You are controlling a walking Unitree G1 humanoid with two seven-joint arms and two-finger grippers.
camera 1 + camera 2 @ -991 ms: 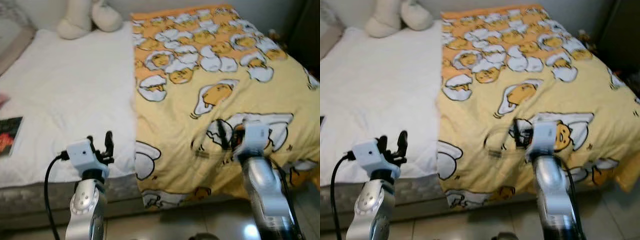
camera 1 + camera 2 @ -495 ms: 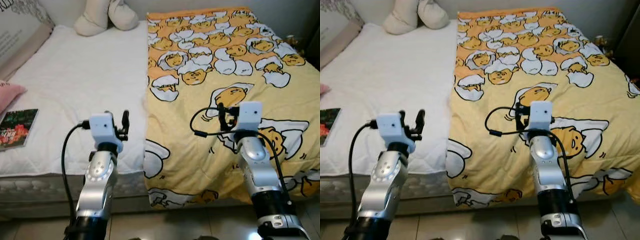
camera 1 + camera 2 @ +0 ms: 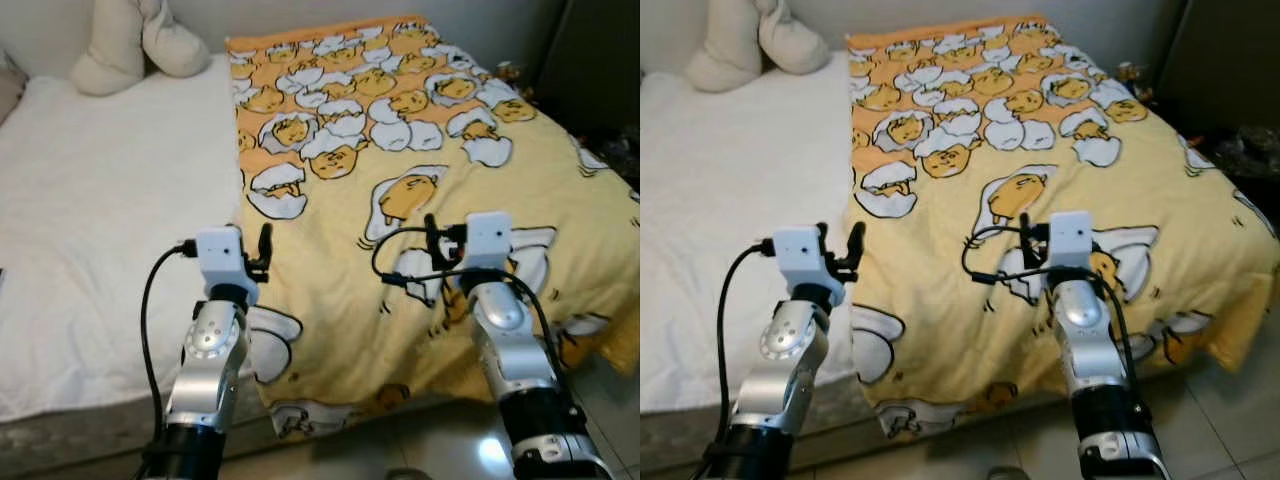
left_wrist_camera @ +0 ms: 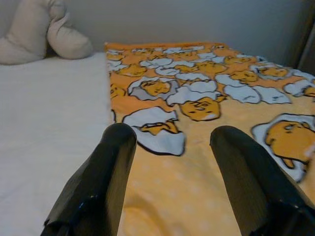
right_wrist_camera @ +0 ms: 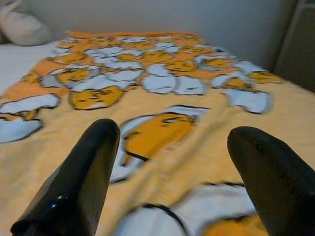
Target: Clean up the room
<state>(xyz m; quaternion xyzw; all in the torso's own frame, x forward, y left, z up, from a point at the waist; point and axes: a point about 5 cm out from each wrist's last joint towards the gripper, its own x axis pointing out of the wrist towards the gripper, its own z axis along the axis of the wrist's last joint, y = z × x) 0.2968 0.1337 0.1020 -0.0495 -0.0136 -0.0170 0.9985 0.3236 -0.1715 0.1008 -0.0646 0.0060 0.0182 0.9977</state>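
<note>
While we turn to our right along the bed (image 3: 80,260), the whole view shifts: the book and the pink thing that lay at the bed's near left edge half a second ago have slid out of frame, and the dark furniture past the bed's far right corner has come in. That is our head moving, not the things. The yellow blanket (image 3: 420,150) with its egg pattern lies where it did, spread over the right half of the bed and hanging over the near edge, its left border running down the middle beside the bare white sheet (image 3: 100,200). The cream pillow (image 3: 125,45) sits at the head of the bed, on the sheet side.

Our left claw (image 3: 262,247) is raised in front of us over the blanket's left border; its fingers (image 4: 106,167) stand spread apart with nothing between them. Our right claw (image 3: 436,240) hovers over the blanket nearer the middle, its fingers (image 5: 88,167) also spread wide and holding nothing.

We judge that we are squaring up to the blanket as the next thing to tidy. Both claws are above it but not touching. With both spread and level, we seem ready to reach down for an edge, though the near hem hangs below them and would call for a lower reach.
</note>
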